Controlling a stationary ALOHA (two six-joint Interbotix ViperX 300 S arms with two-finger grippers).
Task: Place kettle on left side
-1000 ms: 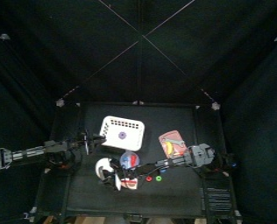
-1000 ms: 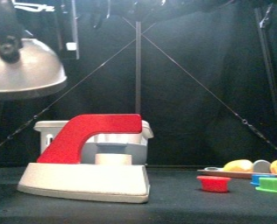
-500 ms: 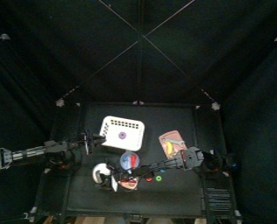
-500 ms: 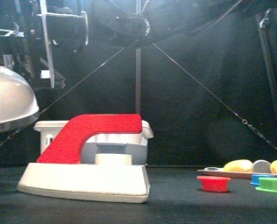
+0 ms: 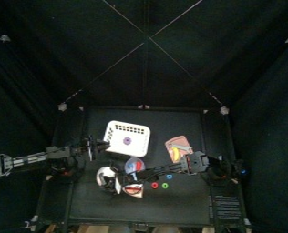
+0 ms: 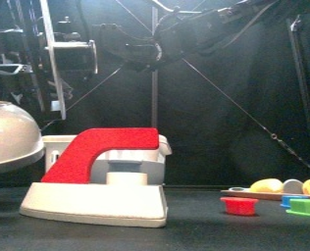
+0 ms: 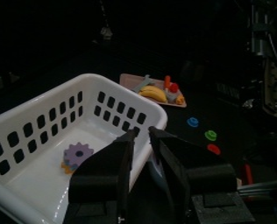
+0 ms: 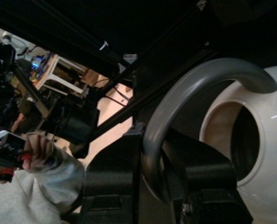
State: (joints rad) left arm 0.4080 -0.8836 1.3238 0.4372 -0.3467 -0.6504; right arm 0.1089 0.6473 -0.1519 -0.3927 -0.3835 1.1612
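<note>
The smooth, rounded white kettle (image 6: pixel 11 137) sits left of the red-handled toy iron (image 6: pixel 103 176), its curved grey handle (image 8: pixel 200 96) between the right gripper's (image 8: pixel 165 171) parted black jaws.

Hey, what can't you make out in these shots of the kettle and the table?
Kettle: front view, left edge cuts it off; spout unseen.
Purple piece in basket: left wrist view, blurred.
Coloured pieces: top view, too small.
</note>
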